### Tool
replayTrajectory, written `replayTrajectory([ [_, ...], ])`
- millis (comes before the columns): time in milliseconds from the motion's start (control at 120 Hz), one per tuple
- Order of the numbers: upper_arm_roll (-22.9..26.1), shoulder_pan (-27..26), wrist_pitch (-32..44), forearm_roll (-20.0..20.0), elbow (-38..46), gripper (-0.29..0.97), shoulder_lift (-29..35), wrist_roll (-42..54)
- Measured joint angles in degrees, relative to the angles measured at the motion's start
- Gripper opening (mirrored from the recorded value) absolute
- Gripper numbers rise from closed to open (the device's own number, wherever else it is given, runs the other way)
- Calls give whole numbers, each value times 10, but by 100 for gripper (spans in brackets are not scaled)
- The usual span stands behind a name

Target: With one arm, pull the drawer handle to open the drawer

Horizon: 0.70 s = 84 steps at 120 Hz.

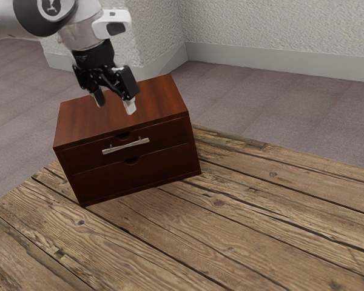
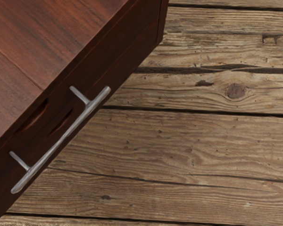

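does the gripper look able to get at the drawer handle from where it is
Probably yes: the gripper hangs open above the cabinet, and the handle stands off the upper drawer front with nothing on the table before it.

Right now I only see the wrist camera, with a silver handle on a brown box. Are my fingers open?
Observer: Yes, the gripper is open and holds nothing.
Operator: Is it touching the handle?
Observer: No, it hangs over the top of the cabinet, above the handle.
Operator: How many drawers are there?
Observer: Two. The handle is on the upper drawer, which looks shut.
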<state>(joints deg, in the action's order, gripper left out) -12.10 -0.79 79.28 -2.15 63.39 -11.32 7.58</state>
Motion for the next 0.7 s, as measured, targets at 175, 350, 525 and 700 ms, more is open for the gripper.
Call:
replayTrajectory([
  [175, 2, -2, 45, 3, 32, 68, -53, 26],
  [350, 5, 10, 74, -22, 36, 68, -58, 97],
  [525, 4, 18, 83, -28, 41, 68, -70, 149],
  [700, 6, 0, 70, -26, 43, 68, -72, 198],
])
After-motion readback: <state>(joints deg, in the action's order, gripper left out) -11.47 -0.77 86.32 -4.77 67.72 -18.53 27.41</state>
